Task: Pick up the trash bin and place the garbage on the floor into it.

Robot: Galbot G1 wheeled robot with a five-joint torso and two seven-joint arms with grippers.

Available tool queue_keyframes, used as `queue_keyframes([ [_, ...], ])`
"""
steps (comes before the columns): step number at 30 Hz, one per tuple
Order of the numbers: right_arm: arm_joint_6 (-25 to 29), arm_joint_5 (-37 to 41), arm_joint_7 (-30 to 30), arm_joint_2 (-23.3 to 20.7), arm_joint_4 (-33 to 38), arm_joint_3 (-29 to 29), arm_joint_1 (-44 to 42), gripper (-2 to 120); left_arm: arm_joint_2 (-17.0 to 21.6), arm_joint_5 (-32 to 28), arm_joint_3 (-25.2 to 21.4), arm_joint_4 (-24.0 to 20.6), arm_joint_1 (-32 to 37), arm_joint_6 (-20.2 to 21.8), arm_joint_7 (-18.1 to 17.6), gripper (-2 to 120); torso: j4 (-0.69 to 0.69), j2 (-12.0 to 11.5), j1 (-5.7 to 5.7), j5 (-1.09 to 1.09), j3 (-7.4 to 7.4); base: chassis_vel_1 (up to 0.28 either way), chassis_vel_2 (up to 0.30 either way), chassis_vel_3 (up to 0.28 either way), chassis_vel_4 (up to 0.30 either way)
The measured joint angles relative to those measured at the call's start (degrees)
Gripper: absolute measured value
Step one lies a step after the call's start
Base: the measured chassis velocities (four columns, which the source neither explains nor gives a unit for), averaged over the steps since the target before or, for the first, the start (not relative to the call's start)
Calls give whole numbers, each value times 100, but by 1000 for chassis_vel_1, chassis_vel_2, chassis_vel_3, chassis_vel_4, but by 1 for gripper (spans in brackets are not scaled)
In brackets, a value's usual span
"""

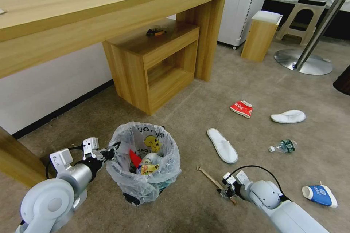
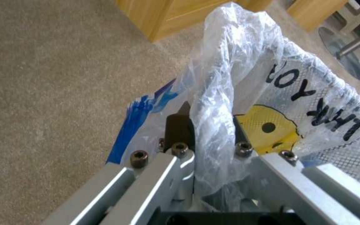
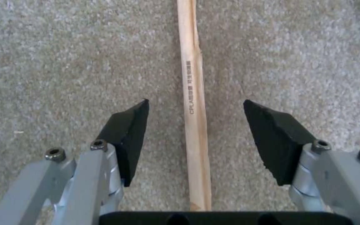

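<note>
The trash bin (image 1: pixel 144 164), lined with a crinkly white bag showing a yellow figure, holds several wrappers. My left gripper (image 1: pixel 112 150) is shut on its rim; in the left wrist view the bag (image 2: pixel 230 78) is pinched between the left gripper's (image 2: pixel 211 125) fingers. My right gripper (image 1: pixel 225 190) is low over the floor (image 1: pixel 189 116), open, with a wooden stick (image 3: pixel 192 78) running between its fingers (image 3: pixel 126 131). Other garbage on the carpet: two white slippers (image 1: pixel 222 145) (image 1: pixel 288 116), a red wrapper (image 1: pixel 241 108), a clear bottle (image 1: pixel 283 146) and a blue-white cup (image 1: pixel 320 194).
A long wooden desk (image 1: pixel 109 11) with a low shelf unit (image 1: pixel 156 62) stands behind the bin. Farther right are a wooden box stool (image 1: pixel 260 34), a plastic stool (image 1: pixel 300 18) and a table's round metal base (image 1: pixel 304 62).
</note>
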Motion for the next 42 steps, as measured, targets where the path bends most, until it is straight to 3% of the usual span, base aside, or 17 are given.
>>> queue_keyframes([
  [18,48,-158,-4,-21,-88,-74,-82,58,8,-7,5,-13,-7,0,0,2,0,0,0,0,0,0,0,0,0],
  [25,65,-177,-10,-30,-122,-28,-83,45,-2,-5,6,-13,-7,-1,3,2,0,0,0,0,0,0,0,0,0],
  [38,87,-222,-34,-10,-184,-25,-70,44,-17,1,13,-5,-8,-5,9,2,0,0,0,0,0,0,0,0,0],
  [42,88,-224,-41,-10,-182,-31,-62,37,-13,2,10,0,-15,-5,10,2,0,0,0,0,0,0,0,0,0],
])
